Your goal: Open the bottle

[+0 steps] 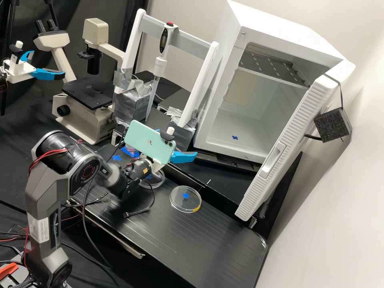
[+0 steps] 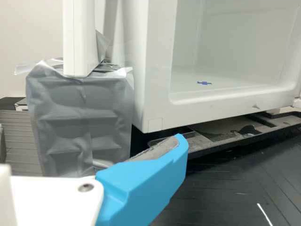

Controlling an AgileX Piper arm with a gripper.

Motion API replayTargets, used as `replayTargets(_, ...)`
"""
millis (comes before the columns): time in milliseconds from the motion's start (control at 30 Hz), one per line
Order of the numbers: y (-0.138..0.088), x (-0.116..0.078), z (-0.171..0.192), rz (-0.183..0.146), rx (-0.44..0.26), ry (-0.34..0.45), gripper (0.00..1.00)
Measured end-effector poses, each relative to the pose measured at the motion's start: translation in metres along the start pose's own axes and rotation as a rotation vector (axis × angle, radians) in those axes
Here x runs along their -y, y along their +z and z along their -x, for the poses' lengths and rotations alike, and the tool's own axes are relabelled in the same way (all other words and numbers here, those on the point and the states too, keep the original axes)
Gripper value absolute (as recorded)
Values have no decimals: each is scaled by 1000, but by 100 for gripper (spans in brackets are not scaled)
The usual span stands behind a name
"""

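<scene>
Evidently, the empty jaws gape wide, short of the white cabinet's edge [image 1: 224,150].

Pale, smooth wall [image 1: 340,208] behind the black bench [image 1: 192,244], dark draped cloth [image 1: 74,8] alongside

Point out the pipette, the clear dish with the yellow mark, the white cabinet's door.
Pipette [image 1: 161,61]: high view, white collar below its display.
Clear dish [image 1: 186,203]: high view, flat middle.
Door [image 1: 273,161]: high view, at its handle.
</scene>
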State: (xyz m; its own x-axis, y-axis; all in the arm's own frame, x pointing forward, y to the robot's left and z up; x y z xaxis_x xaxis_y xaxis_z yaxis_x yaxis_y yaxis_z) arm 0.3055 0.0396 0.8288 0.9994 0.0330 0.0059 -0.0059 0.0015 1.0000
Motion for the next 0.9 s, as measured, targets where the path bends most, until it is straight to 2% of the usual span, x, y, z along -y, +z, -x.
replayTargets(267, 0, 0, 1, 0, -2, 2, 100)
replayTargets(433, -4, -1, 13, -6, -17, -4, 100)
replayTargets(633, -28, 2, 41, -20, -135, 0, 100)
replayTargets(700, -39, 10, 48, -14, -194, -17, 100)
replayTargets(767, -48, 19, 54, 13, -242, -38, 100)
replayTargets(900, -57, 35, 57, 53, -274, -80, 100)
